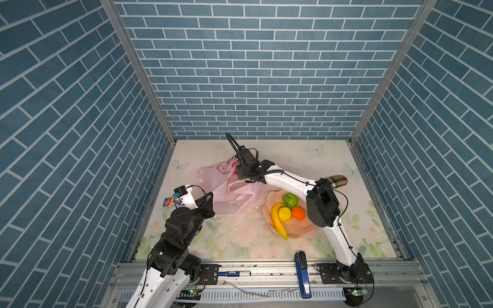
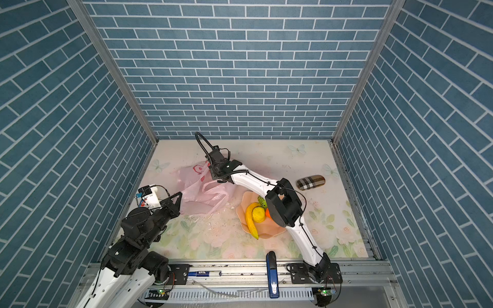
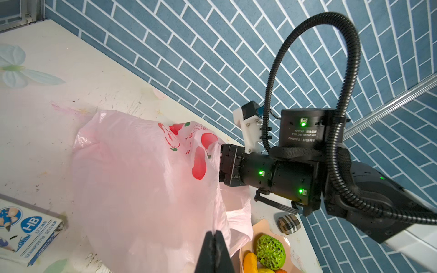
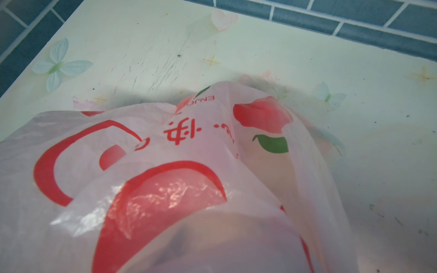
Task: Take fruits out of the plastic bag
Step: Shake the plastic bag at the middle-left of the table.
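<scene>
The pale-pink plastic bag (image 1: 221, 186) (image 2: 197, 186) lies crumpled at the table's left middle. My left gripper (image 3: 214, 236) is shut on a fold of its near edge. The right wrist (image 1: 246, 166) (image 3: 233, 165) pushes into the bag's far side, and the film (image 4: 118, 153) hides its fingers. A pale rounded shape (image 4: 224, 236) shows dimly through the film; I cannot tell what it is. Fruits lie in the peach bowl (image 1: 298, 232): a banana (image 1: 278, 220), a lemon (image 1: 284, 214), a green bumpy fruit (image 1: 290, 200) (image 3: 270, 251) and an orange (image 1: 298, 213).
A plaid case (image 1: 337, 181) (image 2: 310, 182) lies at the right, behind the bowl. A pencil box (image 1: 170, 202) (image 3: 28, 236) sits by the left wall. White crumbs (image 1: 240, 221) dot the table's middle. A blue stapler (image 1: 302, 274) and a marker (image 1: 234, 273) rest on the front rail.
</scene>
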Tool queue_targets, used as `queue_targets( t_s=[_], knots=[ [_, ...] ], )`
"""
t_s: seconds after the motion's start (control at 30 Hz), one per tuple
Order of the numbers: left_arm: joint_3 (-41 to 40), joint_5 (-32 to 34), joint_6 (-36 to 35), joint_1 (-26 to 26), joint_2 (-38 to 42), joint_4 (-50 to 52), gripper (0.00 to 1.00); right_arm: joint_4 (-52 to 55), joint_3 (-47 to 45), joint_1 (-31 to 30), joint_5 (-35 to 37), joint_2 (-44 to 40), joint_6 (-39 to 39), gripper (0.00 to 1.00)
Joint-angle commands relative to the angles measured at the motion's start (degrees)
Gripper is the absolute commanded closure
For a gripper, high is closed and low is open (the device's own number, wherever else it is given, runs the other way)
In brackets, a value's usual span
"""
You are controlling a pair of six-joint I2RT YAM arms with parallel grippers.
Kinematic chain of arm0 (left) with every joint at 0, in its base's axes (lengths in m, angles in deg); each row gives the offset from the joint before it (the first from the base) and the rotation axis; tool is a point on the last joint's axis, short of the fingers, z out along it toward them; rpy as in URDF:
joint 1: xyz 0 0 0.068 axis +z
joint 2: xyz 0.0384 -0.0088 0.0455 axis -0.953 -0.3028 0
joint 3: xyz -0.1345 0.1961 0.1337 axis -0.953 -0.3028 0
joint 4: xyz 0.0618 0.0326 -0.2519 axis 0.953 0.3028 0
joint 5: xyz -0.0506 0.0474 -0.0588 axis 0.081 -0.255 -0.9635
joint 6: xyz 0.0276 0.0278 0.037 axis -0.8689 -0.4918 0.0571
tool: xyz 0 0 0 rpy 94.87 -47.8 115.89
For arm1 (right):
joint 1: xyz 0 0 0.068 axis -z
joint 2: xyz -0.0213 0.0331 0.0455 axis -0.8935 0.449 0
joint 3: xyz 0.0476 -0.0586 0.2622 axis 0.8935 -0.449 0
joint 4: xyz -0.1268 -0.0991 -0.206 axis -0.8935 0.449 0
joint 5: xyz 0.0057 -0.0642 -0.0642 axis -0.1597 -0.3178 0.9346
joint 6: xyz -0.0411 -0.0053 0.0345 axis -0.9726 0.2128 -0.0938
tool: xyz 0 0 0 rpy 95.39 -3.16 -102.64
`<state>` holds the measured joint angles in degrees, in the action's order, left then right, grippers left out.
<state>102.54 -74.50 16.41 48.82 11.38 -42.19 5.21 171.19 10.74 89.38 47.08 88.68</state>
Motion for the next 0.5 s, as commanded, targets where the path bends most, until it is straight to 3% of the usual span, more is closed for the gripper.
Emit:
queue_targets(
  t_s=[0.0,0.23,0.47],
  knots=[
    [-1.0,1.3,0.2,0.0,0.8,0.3,1.0,4.4,3.6,1.7,2.4,-0.9,-3.5,0.51],
    [-2.3,2.6,0.8,0.1,0.7,-0.6,1.0,10.5,6.9,4.1,-6.1,-2.1,-5.6,0.51],
    [-2.6,2.6,1.1,0.0,-0.7,-2.7,1.0,13.4,1.0,2.8,-13.4,-9.7,-5.2,0.51]
  ],
)
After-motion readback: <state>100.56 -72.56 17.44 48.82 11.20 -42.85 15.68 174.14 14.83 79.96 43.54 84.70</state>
